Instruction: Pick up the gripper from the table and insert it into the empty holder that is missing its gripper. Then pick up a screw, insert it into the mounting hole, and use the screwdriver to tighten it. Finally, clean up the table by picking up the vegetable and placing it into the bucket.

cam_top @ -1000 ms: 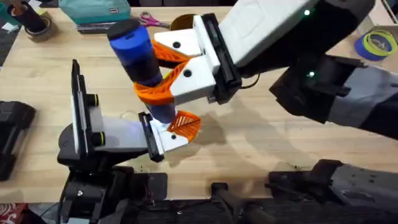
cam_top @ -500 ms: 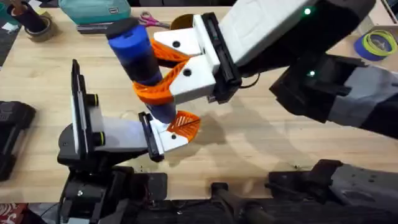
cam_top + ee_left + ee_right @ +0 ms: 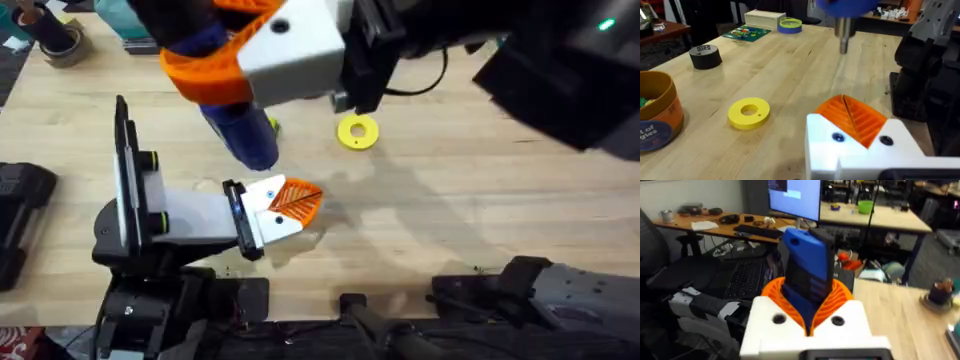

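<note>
The orange gripper (image 3: 296,199) sits in the holder (image 3: 268,218). The right claw (image 3: 232,62), clamped on the screwdriver (image 3: 238,128), hangs above it. Left claw's state: empty; cleanup likely remains.

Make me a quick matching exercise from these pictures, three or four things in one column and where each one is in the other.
Things:
1. screwdriver
2. yellow ring
3. gripper
4. black tape roll

Places:
A. seated in the white holder
B. lying flat on bare table
C. gripped in the right pincer
D. standing near the table's far edge

Pairs: 1-C, 2-B, 3-A, 4-D
</note>
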Tool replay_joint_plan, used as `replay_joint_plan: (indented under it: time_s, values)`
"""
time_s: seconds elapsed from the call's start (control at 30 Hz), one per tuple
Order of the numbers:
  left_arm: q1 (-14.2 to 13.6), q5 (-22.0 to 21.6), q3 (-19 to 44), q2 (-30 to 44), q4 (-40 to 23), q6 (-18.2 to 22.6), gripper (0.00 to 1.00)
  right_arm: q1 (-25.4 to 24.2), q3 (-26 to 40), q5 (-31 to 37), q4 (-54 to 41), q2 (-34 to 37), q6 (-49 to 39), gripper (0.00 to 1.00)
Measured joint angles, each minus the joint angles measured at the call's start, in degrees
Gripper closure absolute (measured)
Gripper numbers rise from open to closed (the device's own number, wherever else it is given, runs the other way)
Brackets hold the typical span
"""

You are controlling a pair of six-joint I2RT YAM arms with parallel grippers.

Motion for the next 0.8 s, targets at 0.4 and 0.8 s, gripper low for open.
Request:
replay_joint_plan:
  time_s: [0.4, 0.8]
  values:
    - [0.0, 0.0, 0.0, 0.0, 0.0, 0.0, 0.994, -2.7, 17.2, 29.6, -49.4, 0.0, -21.7, 0.981]
    - [0.0, 0.0, 0.0, 0.0, 0.0, 0.0, 0.994, -7.5, 17.8, 56.3, -61.6, 0.0, -44.1, 0.981]
